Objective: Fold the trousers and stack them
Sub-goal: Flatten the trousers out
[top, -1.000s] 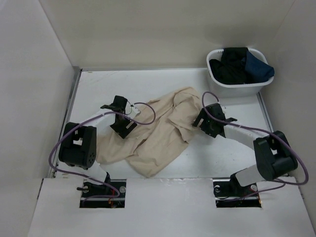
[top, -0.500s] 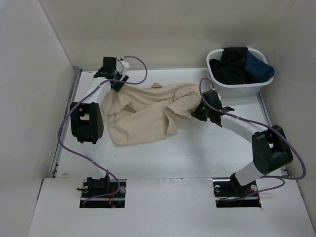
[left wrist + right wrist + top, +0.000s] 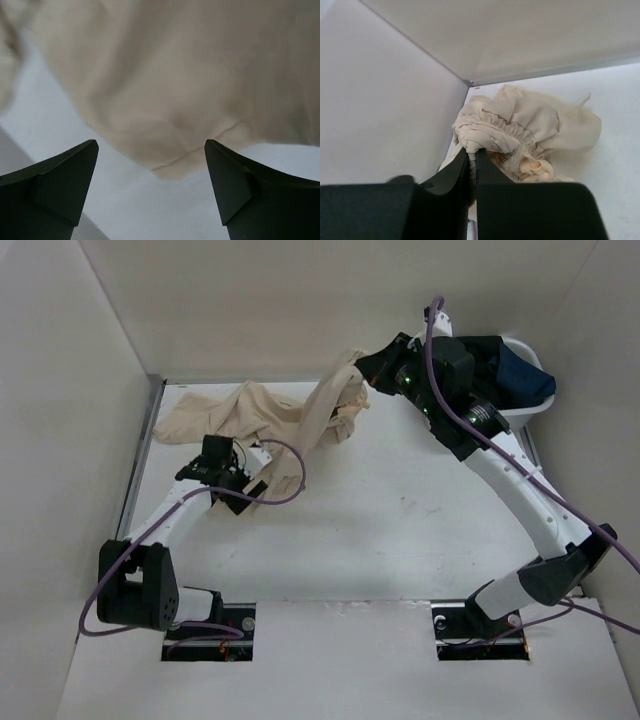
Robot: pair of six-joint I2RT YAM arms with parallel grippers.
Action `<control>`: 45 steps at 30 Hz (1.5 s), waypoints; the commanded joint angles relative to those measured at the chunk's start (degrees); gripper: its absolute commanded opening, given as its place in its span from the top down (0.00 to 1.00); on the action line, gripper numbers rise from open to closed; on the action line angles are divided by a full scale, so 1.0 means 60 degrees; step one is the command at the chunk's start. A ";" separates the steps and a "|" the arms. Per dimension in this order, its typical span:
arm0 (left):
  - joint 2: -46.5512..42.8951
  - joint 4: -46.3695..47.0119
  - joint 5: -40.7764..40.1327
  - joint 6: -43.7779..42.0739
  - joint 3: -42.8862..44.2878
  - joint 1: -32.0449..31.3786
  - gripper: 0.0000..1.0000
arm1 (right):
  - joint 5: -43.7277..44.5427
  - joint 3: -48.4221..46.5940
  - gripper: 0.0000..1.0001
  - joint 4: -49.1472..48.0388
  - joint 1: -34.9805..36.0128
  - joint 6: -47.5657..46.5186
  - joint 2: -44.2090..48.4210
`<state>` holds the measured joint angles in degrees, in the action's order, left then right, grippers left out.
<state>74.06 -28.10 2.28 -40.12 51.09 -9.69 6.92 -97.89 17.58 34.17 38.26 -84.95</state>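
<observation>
While the right gripper clamps the gathered waist of the trousers, raised beside the basket, the left gripper hangs farther from it, jaws spread, over cloth.

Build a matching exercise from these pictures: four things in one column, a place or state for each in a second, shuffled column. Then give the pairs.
Things
1. left gripper
2. right gripper
3. trousers
4. navy garment

Places or states
A. in the white basket at the far right
B. open, empty, over the cloth's edge
C. shut on the gathered waist
D. one end held up, the rest along the far side of the table

Pairs: 1-B, 2-C, 3-D, 4-A
</observation>
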 commanded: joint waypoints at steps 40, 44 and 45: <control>0.0606 -0.3227 -0.0673 -0.2968 0.2385 0.1505 0.35 | -0.0141 0.4726 1.00 0.0966 -0.3928 -0.1469 0.3713; 0.0386 -0.3052 -0.0630 -0.3317 0.1974 0.2499 0.29 | -0.0362 0.4991 1.00 0.1199 -0.4749 -0.1587 0.3874; 0.0429 -0.2921 -0.0630 -0.3478 0.1857 0.2763 0.29 | -0.0391 0.5020 1.00 0.1244 -0.4882 -0.1616 0.3889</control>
<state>81.30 -47.05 -1.52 -58.06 61.56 3.11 5.89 -67.64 26.30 6.96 29.76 -63.37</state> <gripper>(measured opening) 0.707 0.057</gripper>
